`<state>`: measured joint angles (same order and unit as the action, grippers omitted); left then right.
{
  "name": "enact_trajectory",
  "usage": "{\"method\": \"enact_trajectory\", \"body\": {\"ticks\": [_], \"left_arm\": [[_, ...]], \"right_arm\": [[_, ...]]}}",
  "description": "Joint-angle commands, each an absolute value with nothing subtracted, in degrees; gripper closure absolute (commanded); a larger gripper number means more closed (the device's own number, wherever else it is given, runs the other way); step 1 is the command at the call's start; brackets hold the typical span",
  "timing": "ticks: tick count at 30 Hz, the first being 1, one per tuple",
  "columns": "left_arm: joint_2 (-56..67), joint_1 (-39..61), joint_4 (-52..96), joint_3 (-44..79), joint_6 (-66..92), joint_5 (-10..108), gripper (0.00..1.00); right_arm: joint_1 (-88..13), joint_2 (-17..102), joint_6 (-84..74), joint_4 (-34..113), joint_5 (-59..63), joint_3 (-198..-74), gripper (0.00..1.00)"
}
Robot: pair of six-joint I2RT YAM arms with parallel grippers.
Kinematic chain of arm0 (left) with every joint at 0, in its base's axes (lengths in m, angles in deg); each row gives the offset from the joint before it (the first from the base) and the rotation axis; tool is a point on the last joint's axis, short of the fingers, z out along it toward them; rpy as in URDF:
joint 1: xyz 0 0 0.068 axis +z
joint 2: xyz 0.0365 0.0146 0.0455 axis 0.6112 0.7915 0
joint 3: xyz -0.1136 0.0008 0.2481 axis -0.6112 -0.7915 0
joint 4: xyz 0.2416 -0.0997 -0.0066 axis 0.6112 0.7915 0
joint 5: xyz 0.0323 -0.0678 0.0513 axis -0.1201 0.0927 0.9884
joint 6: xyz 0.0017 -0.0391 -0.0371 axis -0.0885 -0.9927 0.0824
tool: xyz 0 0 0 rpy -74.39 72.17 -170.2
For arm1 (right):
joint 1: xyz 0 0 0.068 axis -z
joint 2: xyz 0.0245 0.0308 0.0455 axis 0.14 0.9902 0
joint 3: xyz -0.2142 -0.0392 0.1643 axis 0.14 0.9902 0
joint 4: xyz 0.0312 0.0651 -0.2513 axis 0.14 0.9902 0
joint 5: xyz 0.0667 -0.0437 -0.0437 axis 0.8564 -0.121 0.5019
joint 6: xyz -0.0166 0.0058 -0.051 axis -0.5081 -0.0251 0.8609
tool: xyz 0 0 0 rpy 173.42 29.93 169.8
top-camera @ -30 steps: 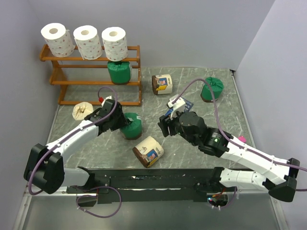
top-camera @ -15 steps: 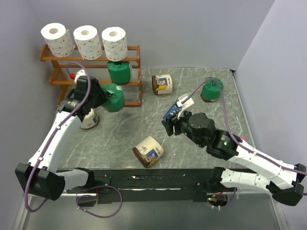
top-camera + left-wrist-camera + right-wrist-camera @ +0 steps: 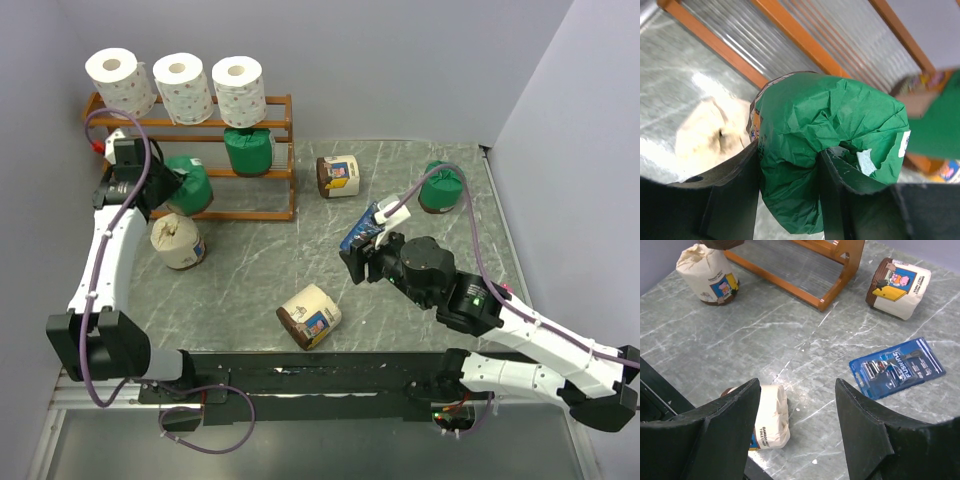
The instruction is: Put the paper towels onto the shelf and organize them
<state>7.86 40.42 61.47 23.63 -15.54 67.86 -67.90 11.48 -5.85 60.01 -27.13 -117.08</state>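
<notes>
At the left half of the shelf [image 3: 230,213], level with its middle tier, your left gripper [image 3: 172,187] carries a green roll [image 3: 195,185], and that's the whole story right now. The wrist view says it plainly: the two black fingers [image 3: 737,200] are pressed into the crinkled green wrap, pinching just one side of the roll, one finger in its hole, with its crimped end turned toward the lens.

From above, the roll looks close to upright and slightly tipped, so its long axis runs roughly up and down. I can't tell whether its base touches the slats yet. The open spot on that tier lies just past the roll, toward the back wall. A second green roll [image 3: 248,150] stands at the tier's right end, near yours but apart from it. Three white rolls [image 3: 183,88] fill the top tier.

My read is that you're mid-placement, and the move turns on sliding the roll back onto the slats without nudging its neighbour. Your left arm is the one at the shelf. Your right gripper [image 3: 362,262] hangs well apart over the table [image 3: 250,260], fingers spread with nothing between them. A blue packet [image 3: 897,366] and a lying cream roll [image 3: 767,415] are below it. A third green roll [image 3: 440,187] waits on the far right.
</notes>
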Motion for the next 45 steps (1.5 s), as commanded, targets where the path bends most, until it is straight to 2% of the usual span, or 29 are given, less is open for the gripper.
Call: {"method": "enact_trajectory", "body": {"ticks": [1, 12, 30, 45], "left_arm": [[9.2, 42.6, 54.67, 29.74, -16.31, 65.55, 0.57], [19.92, 43.74, 54.58, 40.28, -16.22, 65.12, 0.58], [28.98, 43.83, 53.44, 46.7, -17.19, 63.27, 0.56], [23.88, 43.83, 40.35, 39.33, -16.22, 57.56, 0.37]], "right_arm": [[-67.63, 9.5, -4.81, 59.14, -28.53, -117.52, 0.31], [-67.63, 8.88, -4.37, 60.2, -29.76, -119.54, 0.31], [-67.63, 8.53, -3.84, 60.02, -30.38, -120.6, 0.31], [-67.63, 10.55, -3.84, 59.76, -30.12, -121.65, 0.31]]}}
